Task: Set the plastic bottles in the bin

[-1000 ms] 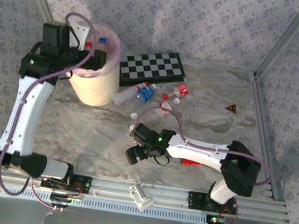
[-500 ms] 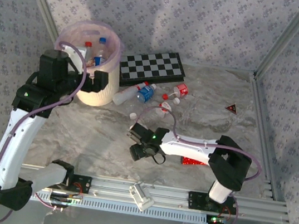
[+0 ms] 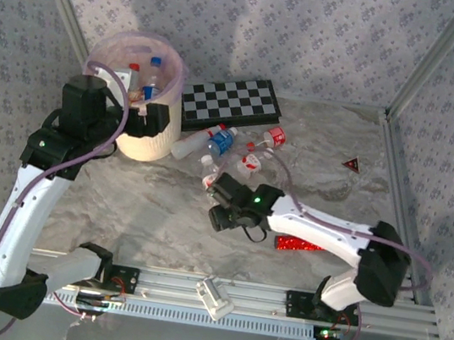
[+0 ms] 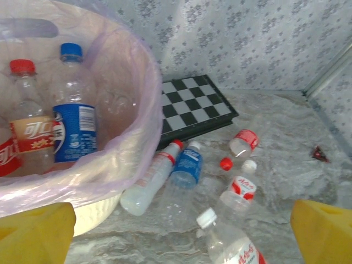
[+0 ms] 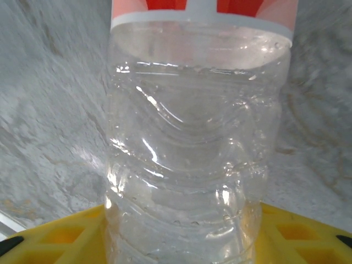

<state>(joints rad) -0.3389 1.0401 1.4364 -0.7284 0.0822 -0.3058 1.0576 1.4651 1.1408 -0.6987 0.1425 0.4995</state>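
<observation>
The cream-white bin [image 3: 141, 144] with its pink liner stands at the back left and holds several bottles [image 4: 74, 129]. My left gripper [image 3: 153, 120] hovers at the bin's front rim [image 4: 137, 110], open and empty [image 4: 181, 234]. Several plastic bottles lie to the bin's right: a milky one [image 4: 148, 184], a blue-labelled one [image 3: 221, 141], a short red-labelled one [image 3: 275, 136] and a white-capped one [image 4: 239, 190]. My right gripper [image 3: 219, 194] is shut on a clear red-labelled bottle [image 5: 187, 143], its yellow fingers [image 5: 55, 236] pressing both sides.
A black-and-white checkerboard [image 3: 233, 102] lies behind the bottles. A red glittery tube [image 3: 297, 245] rests under the right arm. A small red triangle [image 3: 351, 164] sits at the right. A red cap [image 4: 226, 163] sits on the short red-labelled bottle. Aluminium frame posts border the table.
My left gripper has pulled back from over the bin to its front side. My right gripper has moved away from the near edge onto the white-capped bottle.
</observation>
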